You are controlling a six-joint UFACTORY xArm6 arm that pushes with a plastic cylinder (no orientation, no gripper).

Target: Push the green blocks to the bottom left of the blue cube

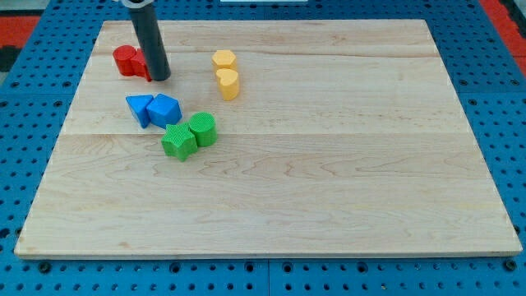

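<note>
Two green blocks lie touching near the board's left centre: a star-like one (178, 141) and a round one (202, 129) to its upper right. Just above them sit a blue cube (164, 108) and a blue triangular block (140, 108) on its left. The green star block is below and slightly right of the blue cube. My tip (159, 78) is moving at the view's upper left, right beside the red blocks and above the blue cube, apart from the green blocks.
Two red blocks (127, 61) lie at the upper left, partly hidden behind the rod. Two yellow blocks (223, 59) (228, 83) stand one below the other right of the tip. The wooden board (329, 164) lies on a blue pegboard.
</note>
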